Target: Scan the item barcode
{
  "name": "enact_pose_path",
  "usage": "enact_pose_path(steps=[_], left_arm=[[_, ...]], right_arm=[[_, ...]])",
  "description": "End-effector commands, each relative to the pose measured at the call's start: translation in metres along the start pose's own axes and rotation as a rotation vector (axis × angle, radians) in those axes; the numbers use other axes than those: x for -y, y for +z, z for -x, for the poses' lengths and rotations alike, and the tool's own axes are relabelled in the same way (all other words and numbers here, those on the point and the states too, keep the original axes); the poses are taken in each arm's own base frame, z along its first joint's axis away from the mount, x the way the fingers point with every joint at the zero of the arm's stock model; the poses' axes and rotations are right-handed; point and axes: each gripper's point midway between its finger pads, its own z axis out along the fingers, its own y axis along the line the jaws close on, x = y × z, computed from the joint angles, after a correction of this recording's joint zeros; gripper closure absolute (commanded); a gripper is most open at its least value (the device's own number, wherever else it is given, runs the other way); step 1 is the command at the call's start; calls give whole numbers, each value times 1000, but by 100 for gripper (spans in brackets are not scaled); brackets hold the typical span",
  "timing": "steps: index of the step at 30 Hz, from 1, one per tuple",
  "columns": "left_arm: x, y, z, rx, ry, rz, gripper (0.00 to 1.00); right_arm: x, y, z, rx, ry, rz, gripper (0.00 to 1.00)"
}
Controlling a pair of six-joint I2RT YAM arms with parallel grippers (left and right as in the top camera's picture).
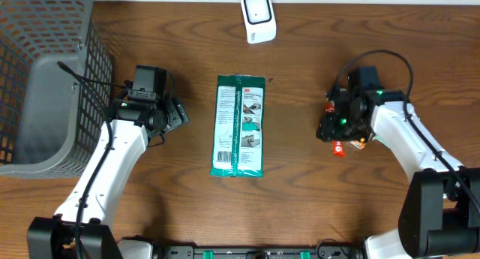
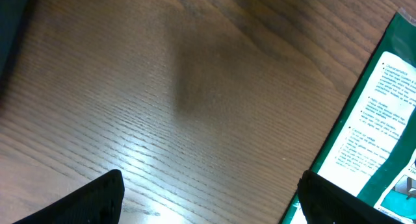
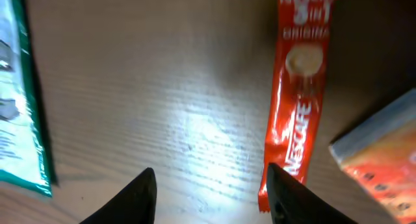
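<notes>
Table (image 1: pixel 300 206): brown wood grain, carrying all that follows.
Green packet (image 1: pixel 240 125): centre of the overhead frame, lying flat with its long side running top to bottom; white printed panel face up, and a barcode near its lower left corner. It touches neither arm. It also shows at the right edge of the left wrist view (image 2: pixel 377 139) and the left edge of the right wrist view (image 3: pixel 19 87).
Scanner (image 1: pixel 257 17): small white unit at top centre of the overhead frame, well apart from the green packet.
Left gripper (image 1: pixel 178 112): left of centre, near the green packet's left side but not on it. In its own view (image 2: pixel 208 201) the two dark fingers (image 2: pixel 97 198) stand wide apart at the bottom corners, with only bare wood between them (released, holding nothing).
Right gripper (image 1: pixel 328 128): right of centre, low over the table. In its own view (image 3: pixel 211 195) the jaws are parted over bare wood and grasp nothing.
Coffee stick (image 3: pixel 296 113): red sachet lying flat on the wood, its lower end just beside one dark fingertip (image 3: pixel 286 198); whether they touch cannot be told. Overhead it peeps out under the right gripper (image 1: pixel 338 147).
Orange packet (image 3: pixel 383 152): lower right of the right wrist view, beside the coffee stick (print too blurred to read).
Basket (image 1: pixel 30 86): grey mesh, upper left of the overhead frame.
</notes>
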Motion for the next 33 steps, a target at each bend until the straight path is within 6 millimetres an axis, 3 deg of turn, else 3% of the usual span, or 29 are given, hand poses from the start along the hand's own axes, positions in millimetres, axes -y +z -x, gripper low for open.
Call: enact_pose_path(steps=[1,4,7,8,9,14,21,33], left_arm=[[1,-1,3,7,0,-2,14],[2,-1,4,9,0,-4,16],[7,-1,0,-12,17,-37,59],[17,-2,-4,-38,65,-92,87],[21,-2,-6,-45,85,-116,92],[31,-3,-10,-66,122,-175,92],[51,6,-26,-133,162,-228,91],[99,29,-63,-180,324,-267,87]], right_arm=[[-15,-5,10,32,19,78,50],[-43,-6,22,77,23,184,49],[-62,-3,34,122,19,206,47],[-78,0,39,148,1,223,43],[-85,1,40,157,-8,229,41],[-114,13,41,165,-26,241,35],[-132,40,23,71,-51,264,31],[-133,62,10,-17,-17,294,25]])
